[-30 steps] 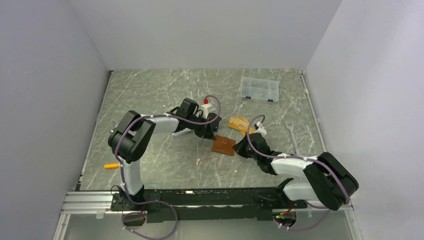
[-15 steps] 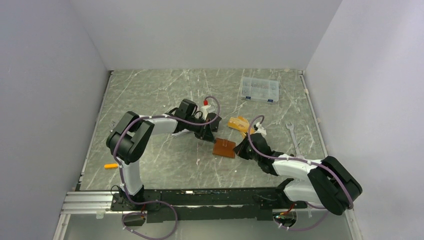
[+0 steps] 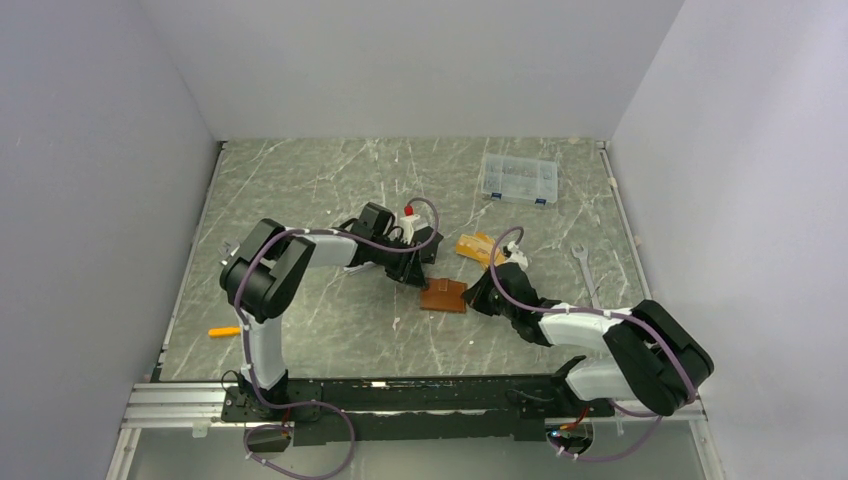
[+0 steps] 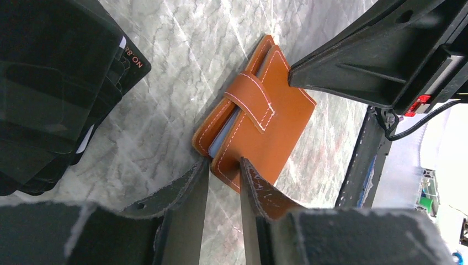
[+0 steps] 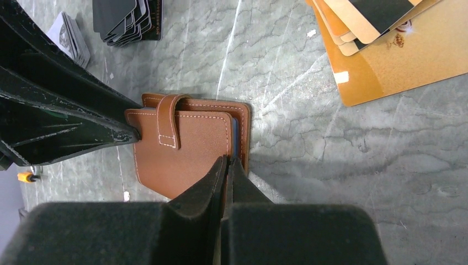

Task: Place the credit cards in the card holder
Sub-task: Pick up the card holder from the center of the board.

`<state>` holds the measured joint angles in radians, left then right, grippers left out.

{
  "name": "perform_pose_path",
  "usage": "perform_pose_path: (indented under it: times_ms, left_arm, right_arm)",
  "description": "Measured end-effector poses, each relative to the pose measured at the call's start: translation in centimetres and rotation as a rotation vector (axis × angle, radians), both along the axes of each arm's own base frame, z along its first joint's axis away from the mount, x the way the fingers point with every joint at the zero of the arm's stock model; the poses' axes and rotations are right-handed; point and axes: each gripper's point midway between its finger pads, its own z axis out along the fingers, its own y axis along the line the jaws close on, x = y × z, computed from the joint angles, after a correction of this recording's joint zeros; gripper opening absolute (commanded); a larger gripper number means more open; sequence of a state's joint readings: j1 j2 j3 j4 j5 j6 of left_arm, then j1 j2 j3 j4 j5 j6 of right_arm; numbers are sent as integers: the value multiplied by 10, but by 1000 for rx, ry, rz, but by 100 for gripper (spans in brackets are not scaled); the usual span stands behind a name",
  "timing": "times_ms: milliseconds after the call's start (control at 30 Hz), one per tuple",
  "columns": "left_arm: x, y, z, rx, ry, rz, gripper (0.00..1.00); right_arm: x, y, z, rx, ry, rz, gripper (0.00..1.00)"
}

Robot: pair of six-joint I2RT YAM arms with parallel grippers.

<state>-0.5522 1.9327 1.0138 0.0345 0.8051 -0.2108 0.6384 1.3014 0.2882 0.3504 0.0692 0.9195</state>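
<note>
Tan-brown leather folding card holder (image 3: 444,295) lies on the marble tabletop (image 3: 300,180), long axis nine-to-three. Left gripper (image 4: 223,162), at its eleven o'clock, has jaws slightly apart astride one edge. Right gripper (image 5: 226,160), at three o'clock, pinches the opposite edge, jaws together.

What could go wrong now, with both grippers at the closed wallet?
1. The strap lies over the wallet, so the left gripper, jaws slightly apart at its near edge, may pinch both flaps together instead of opening it.
2. The right gripper, shut, grips only one edge; the wallet may slide or turn on the table.
3. The black cards lie near the left gripper and could get pushed.
</note>
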Motion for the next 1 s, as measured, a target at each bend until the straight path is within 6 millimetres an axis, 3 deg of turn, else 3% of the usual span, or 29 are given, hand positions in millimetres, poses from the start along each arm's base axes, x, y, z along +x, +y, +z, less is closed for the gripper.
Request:
perform_pose_path:
  times_ms: [267,333,400,533,667,833,1000]
  left_arm:
    - [3,1,-4,2,12,12,1]
    - [3,1,-2,-4,19,14,0]
    - [3,1,-2,-7,21,11,0]
    - [1,2,5,-2,2,-26,0]
    - [-10,1,32,5,-75,-118,0]
    - [-12,7,88,1,-268,-205,0]
    - [-8,26,122,66,-470,-232,0]
  right_arm:
    - [1,1,-1,1,-5,3,0]
    - [1,1,-1,-3,-7,7,0]
    - [2,2,1,-11,-8,18,8]
    - [-1,2,4,-44,12,53,39]
    - [-10,5,18,-53,15,107,55]
    - [-10,3,46,-28,-29,123,64]
    - [-13,-1,63,11,-44,121,76]
